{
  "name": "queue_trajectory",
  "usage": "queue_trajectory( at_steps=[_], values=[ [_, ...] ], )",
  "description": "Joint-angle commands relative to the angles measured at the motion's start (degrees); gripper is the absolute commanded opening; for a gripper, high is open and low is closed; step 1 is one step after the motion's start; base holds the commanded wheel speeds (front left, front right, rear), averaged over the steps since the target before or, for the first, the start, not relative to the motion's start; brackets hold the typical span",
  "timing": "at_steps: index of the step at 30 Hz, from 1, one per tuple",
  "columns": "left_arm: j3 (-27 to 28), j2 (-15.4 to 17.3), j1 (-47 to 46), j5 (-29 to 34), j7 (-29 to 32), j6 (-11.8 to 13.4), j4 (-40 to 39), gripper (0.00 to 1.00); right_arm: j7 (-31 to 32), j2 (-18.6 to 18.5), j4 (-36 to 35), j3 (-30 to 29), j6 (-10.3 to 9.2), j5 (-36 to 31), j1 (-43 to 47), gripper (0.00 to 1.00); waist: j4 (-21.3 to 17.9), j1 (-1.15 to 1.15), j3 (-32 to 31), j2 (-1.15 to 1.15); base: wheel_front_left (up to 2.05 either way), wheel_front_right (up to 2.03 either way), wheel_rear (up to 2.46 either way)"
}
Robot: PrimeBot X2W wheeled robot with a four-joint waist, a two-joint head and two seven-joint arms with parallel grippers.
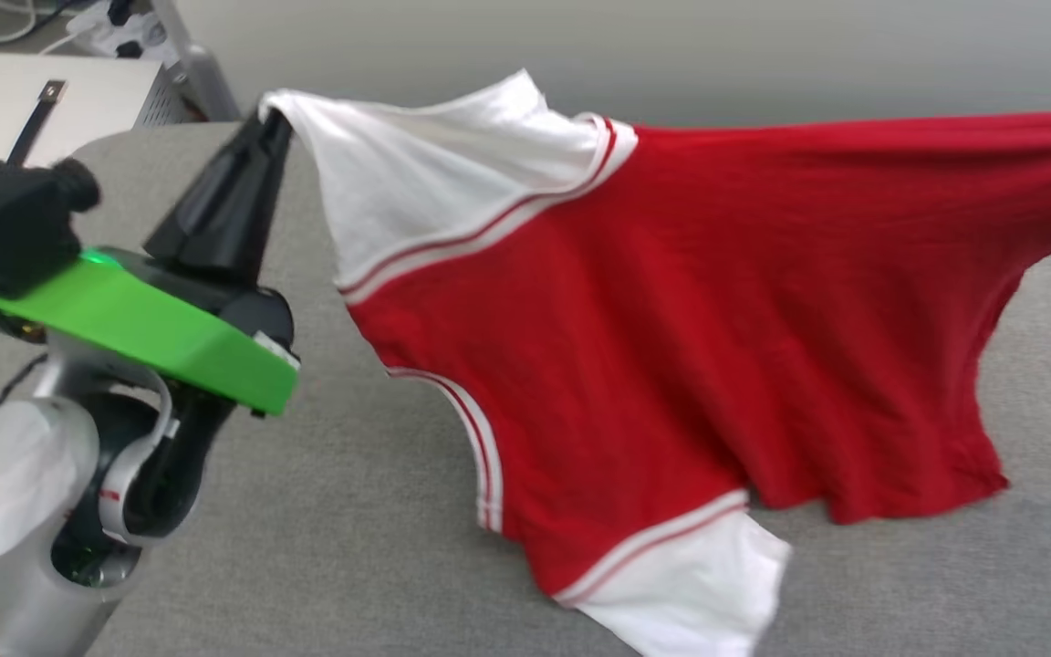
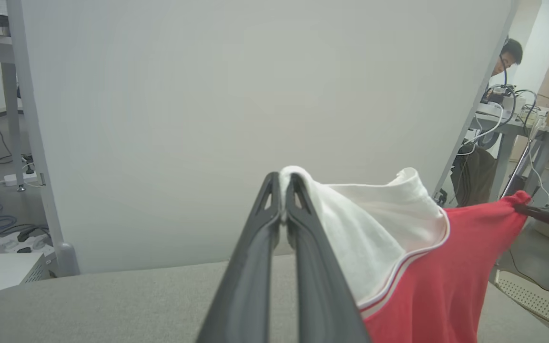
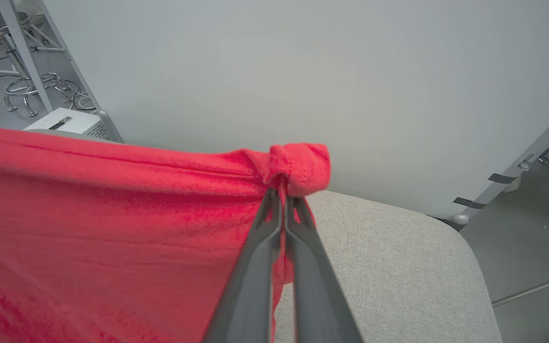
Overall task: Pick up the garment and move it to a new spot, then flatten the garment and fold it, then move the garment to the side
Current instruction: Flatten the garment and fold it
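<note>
Left gripper [image 1: 272,120] clamped on garment [image 1: 717,319] sleeve | right gripper [image 3: 283,189] clamped on red corner

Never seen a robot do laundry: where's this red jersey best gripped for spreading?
At opposite ends, from either side: left fingers on the white sleeve tip, right fingers on the bunched red corner. Pinched there, the jersey stretches taut between them.

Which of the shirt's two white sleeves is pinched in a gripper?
The raised sleeve, clamped by the left gripper; the other sleeve lies loose on the grey surface.
</note>
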Motion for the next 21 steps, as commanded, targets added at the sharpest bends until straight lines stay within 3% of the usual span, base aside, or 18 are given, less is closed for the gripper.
queue_trajectory(
  at_steps=[1,9,21],
  values=[
    [1.17,-0.04,-1.49,0.89,-1.21,0.79,-0.22,0.0,-0.25,0.62,-1.19,-0.68,-0.09,-0.21,0.91,0.0,-3.11,0.0,-3.05,0.0,0.0,0.0,0.0],
    [4.21,1.03,-3.33,3.61,-4.55,2.06,-1.86,0.0,0.78,1.74,-8.47,-2.34,-0.09,-0.64,1.41,0.0,-5.29,0.0,-5.33,0.0,0.0,0.0,0.0],
    [8.93,5.1,-6.93,5.7,-4.36,3.93,-6.38,0.0,-1.65,2.93,-13.07,-5.55,-0.09,-1.46,1.13,0.0,-6.47,0.0,-4.8,0.0,0.0,0.0,0.0]
  ],
)
